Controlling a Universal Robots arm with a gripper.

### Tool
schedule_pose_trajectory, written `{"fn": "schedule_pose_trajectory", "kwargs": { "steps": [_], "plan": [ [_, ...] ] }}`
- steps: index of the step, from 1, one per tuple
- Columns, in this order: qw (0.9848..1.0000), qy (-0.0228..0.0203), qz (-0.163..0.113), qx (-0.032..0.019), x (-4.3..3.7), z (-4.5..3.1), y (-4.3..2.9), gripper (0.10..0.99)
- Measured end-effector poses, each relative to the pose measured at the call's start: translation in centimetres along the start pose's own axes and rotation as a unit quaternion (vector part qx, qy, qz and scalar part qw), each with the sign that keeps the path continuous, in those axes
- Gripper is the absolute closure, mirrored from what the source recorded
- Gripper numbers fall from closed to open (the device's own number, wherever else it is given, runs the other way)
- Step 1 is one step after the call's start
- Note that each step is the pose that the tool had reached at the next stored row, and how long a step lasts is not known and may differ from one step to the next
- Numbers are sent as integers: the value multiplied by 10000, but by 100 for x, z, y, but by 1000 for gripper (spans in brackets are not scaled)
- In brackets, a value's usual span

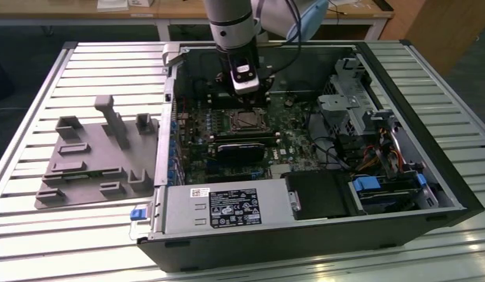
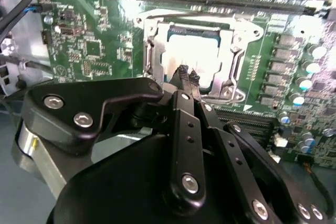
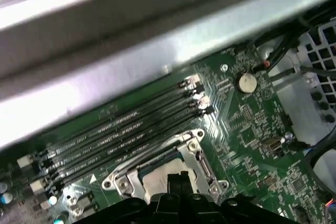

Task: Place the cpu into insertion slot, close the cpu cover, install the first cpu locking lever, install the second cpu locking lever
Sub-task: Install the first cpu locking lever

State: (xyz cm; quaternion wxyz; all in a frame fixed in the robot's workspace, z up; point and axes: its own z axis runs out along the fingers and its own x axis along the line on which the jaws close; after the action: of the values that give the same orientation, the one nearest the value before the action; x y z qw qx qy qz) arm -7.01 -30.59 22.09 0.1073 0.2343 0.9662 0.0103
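On the slatted metal table (image 1: 38,235), at the exterior view's left, a grey moulded fixture tray (image 1: 97,161) lies flat beside the open computer case (image 1: 305,235); the pockets that can be made out in it hold nothing.

Inside the case, the green motherboard (image 1: 203,147) fills the left half. Near its middle sits the insertion slot (image 1: 246,120), and in the second wrist view the cpu (image 2: 195,51) lies in it, its pale metal top showing through the window of the cpu cover (image 2: 231,51), which lies down flat around the chip. Whether the locking levers are latched cannot be told. A black card (image 1: 240,148) stands just on the near side of the socket. In the first wrist view, four long memory slots (image 3: 121,135) run beside the socket.

The arm (image 1: 230,23) reaches down from the far edge of the case, and the gripper (image 2: 188,75) hangs right over the socket; its fingertips (image 2: 182,71) are drawn close together with nothing between them, poised over the cover's edge.

Nearer the front, a silver power supply (image 1: 218,208) spans the case wall. To the right are a black drive box (image 1: 321,194), a metal drive cage (image 1: 348,100) and loose cables (image 1: 383,153).
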Motion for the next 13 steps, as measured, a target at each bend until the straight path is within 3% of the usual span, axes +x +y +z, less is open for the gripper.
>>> {"fn": "schedule_pose_trajectory", "kwargs": {
  "steps": [4, 7, 10, 13],
  "plan": [
    [9999, 135, 0, 45, -38, 13, -63, 984],
    [9997, 237, 8, 41, -57, 21, -95, 984],
    [9996, 289, 17, 12, -72, 22, -120, 984],
    [9995, 299, 18, 10, -75, 23, -125, 984]
  ]
}}
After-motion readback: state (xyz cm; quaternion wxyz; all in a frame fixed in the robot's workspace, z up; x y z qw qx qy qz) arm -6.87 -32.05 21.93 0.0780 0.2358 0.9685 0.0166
